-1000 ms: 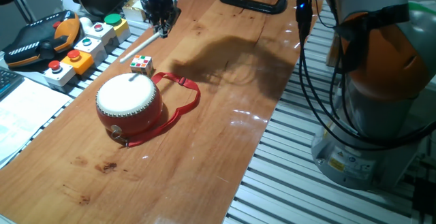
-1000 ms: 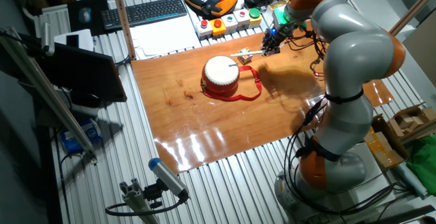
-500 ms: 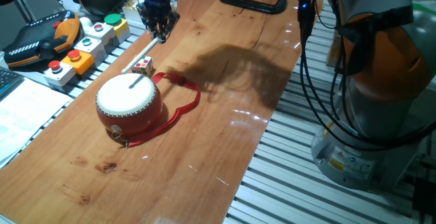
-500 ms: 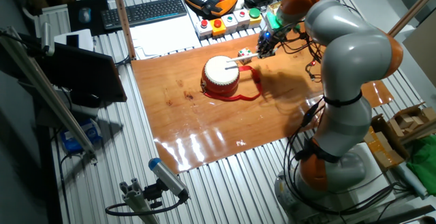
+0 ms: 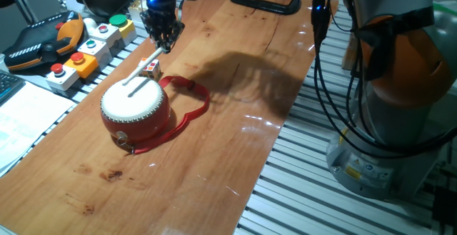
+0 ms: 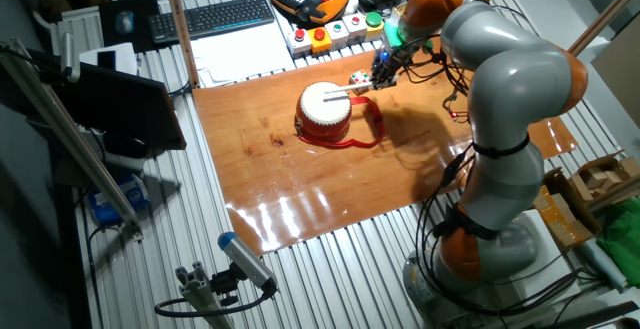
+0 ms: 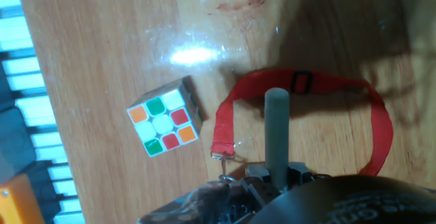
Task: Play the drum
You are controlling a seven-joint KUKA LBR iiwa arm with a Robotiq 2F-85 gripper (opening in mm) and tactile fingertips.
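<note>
The drum (image 5: 134, 108) stands on the wooden table (image 5: 235, 128), with a red body, a cream head and a red strap (image 5: 194, 99) looped to its right. It also shows in the other fixed view (image 6: 324, 110). My gripper (image 5: 163, 41) hangs behind the drum and is shut on a white drumstick (image 5: 143, 68). The stick slants down, with its tip over the drum head. In the hand view I see the stick (image 7: 276, 129) end-on above the strap (image 7: 304, 82); the drum itself is out of that view.
A small colour cube (image 5: 151, 68) lies just behind the drum, under the stick, and shows in the hand view (image 7: 165, 124). A box of coloured buttons (image 5: 91, 46) and a teach pendant (image 5: 39, 41) sit at the table's left edge. A black clamp (image 5: 265, 0) lies at the far end.
My gripper has moved down, nearer the drum, with the stick in it. The stick's tip has swung from the drum's far rim to over the drum head.
</note>
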